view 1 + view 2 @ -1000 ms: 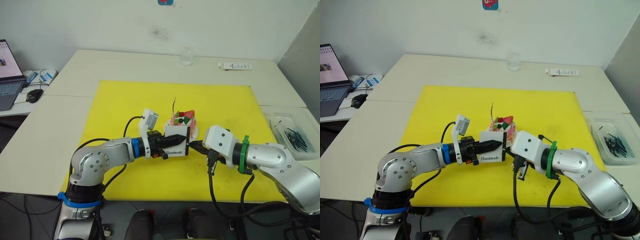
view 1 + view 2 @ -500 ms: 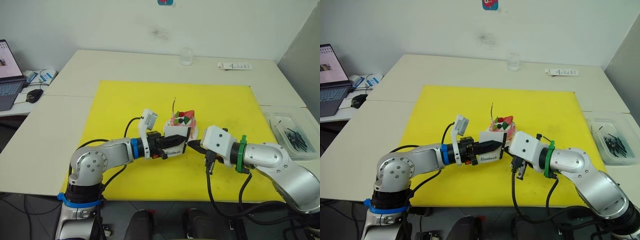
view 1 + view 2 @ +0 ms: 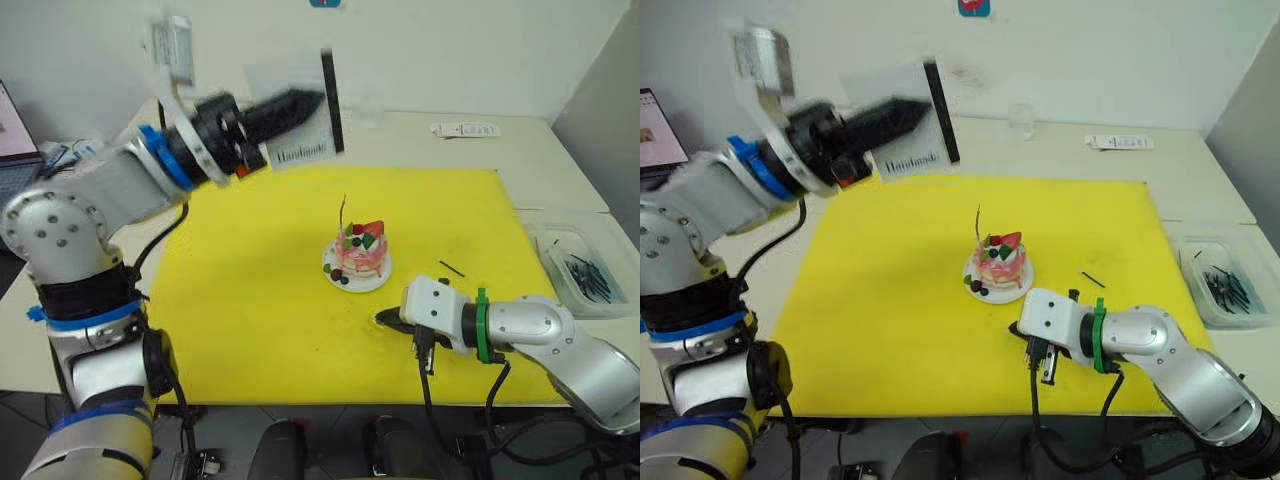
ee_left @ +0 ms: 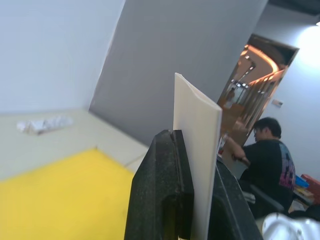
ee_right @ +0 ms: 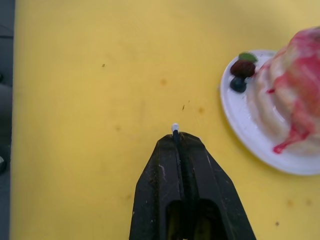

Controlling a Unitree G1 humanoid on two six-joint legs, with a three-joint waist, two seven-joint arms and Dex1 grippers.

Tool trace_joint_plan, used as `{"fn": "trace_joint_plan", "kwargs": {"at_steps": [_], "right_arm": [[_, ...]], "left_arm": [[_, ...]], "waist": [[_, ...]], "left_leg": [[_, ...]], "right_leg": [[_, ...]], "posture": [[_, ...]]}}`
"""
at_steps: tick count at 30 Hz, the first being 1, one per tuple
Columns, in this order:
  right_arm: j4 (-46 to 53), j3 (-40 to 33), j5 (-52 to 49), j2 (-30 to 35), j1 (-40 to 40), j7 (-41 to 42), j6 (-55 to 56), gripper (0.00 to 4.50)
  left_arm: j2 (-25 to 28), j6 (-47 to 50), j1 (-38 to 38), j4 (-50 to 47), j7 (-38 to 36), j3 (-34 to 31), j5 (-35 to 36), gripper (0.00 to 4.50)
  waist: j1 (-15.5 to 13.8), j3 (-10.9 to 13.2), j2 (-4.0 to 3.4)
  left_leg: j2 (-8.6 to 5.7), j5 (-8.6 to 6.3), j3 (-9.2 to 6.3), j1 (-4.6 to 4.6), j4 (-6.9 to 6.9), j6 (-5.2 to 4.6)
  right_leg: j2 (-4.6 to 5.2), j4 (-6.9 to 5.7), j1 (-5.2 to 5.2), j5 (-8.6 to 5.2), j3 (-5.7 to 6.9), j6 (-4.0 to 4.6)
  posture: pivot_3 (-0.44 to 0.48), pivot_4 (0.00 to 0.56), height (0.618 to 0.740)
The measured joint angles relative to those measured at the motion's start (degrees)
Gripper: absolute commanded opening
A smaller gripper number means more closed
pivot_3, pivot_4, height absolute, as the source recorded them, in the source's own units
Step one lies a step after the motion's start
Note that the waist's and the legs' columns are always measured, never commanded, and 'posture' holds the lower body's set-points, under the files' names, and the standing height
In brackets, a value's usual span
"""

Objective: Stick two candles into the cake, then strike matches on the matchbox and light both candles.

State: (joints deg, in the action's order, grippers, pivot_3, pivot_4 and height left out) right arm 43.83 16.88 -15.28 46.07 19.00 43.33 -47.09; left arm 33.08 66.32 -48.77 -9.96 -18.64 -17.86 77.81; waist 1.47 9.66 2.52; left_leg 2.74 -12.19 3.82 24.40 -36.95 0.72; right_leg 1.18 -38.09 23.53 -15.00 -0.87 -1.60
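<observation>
The cake (image 3: pixel 360 250) sits on its small white plate (image 3: pixel 372 282) near the middle of the yellow mat (image 3: pixel 250 300), and everything else is placed from it. A single thin candle (image 3: pixel 343 211) stands upright in the cake on the robot's left side of the strawberry. The left gripper (image 3: pixel 310 100) is raised high above the table, well away from the cake toward the far left, its two black fingers clamped on the white matchbox (image 3: pixel 300 110), which is held on edge with its black strip facing the cake side. The right gripper (image 5: pixel 176 137) rests low over the mat just in front of the cake, on the near side of the plate, its fingers pinched together on a match (image 5: pixel 175 129) whose pale tip pokes out past them. Another short dark match (image 3: pixel 451 268) lies on the mat to the right of the cake. Farther right, off the mat, a clear tray (image 3: pixel 560 238) holds more dark sticks.
</observation>
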Motion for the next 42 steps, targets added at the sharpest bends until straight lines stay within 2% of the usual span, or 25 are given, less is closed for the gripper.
{"fn": "trace_joint_plan", "kwargs": {"at_steps": [3, 7, 12, 20, 23, 29, 42], "right_arm": [[-0.56, -1.61, -0.03, -0.61, 0.65, -0.53, -0.49, 0.03], [-0.96, -2.11, -0.04, -0.66, 0.53, -0.85, -0.96, 0.03], [-0.67, -3.58, -0.66, -1.32, -0.29, -1.9, -2.42, 0.03], [1.25, -6.88, -3.19, -2.78, -0.28, -4.0, -6.13, 0.03], [2.24, -7.24, -4.3, -3.47, 0.35, -4.86, -7.82, 0.03], [3.71, -8.29, -6.26, -4.86, 2.94, -6.63, -10.2, 0.03], [3.61, -4.36, -5.02, -5.26, 5.36, -9.3, -9.59, 0.03]], "left_arm": [[-0.3, 0.8, 5.77, -3.04, -0.49, 2.36, 0.26, 0.0], [0.32, 0.56, 8.55, -6.33, -2.2, 3.97, 0.01, 0.0], [3.11, -0.4, 15.18, -8.04, -7.2, 8.33, -6.02, 0.0], [-0.03, -2.9, 20.79, -8.45, -8.3, 12.42, -11.64, 0.0], [-3.14, -2.99, 22.12, -8.44, -7.12, 13.24, -12.25, 0.0], [-6.09, -2.86, 22.41, -8.24, -4.61, 13.43, -12.57, 0.0], [-6.59, 0.01, 21.68, -7.48, -4.54, 13.58, -12.53, 0.0]], "waist": [[-0.36, 0.05, 0.05], [-0.75, 0.06, 0.06], [-1.03, 0.07, 0.04], [-1.33, 0.06, 0.05], [-1.32, 0.06, 0.04], [-1.31, 0.06, 0.05], [-1.29, 0.06, 0.04]], "left_leg": [[-0.02, 0.11, -0.23, 0.16, -0.02, 0.2], [-0.1, 0.12, -0.21, 0.19, -0.06, 0.2], [-0.09, 0.15, -0.21, 0.15, -0.09, 0.24], [-0.09, 0.15, -0.22, 0.18, -0.09, 0.24], [-0.08, 0.15, -0.25, 0.18, -0.09, 0.24], [-0.07, 0.16, -0.3, 0.18, -0.11, 0.23], [-0.09, 0.16, -0.3, 0.18, -0.1, 0.23]], "right_leg": [[0.04, 0.02, 0.01, 0.04, 0.12, 0.08], [0.08, 0.09, -0.01, 0.09, 0.11, 0.17], [0.06, 0.05, -0.01, 0.09, 0.11, 0.17], [0.07, 0.09, -0.03, 0.1, 0.08, 0.2], [0.06, 0.06, -0.02, 0.09, 0.09, 0.2], [0.03, 0.03, -0.03, 0.09, 0.11, 0.2], [0.02, 0.04, -0.03, 0.09, 0.12, 0.2]], "posture": [[0.0, 0.15, 0.727], [0.0, 0.15, 0.727], [0.0, 0.15, 0.727], [0.0, 0.15, 0.727], [0.0, 0.15, 0.727], [0.0, 0.15, 0.727], [0.0, 0.15, 0.727]]}}
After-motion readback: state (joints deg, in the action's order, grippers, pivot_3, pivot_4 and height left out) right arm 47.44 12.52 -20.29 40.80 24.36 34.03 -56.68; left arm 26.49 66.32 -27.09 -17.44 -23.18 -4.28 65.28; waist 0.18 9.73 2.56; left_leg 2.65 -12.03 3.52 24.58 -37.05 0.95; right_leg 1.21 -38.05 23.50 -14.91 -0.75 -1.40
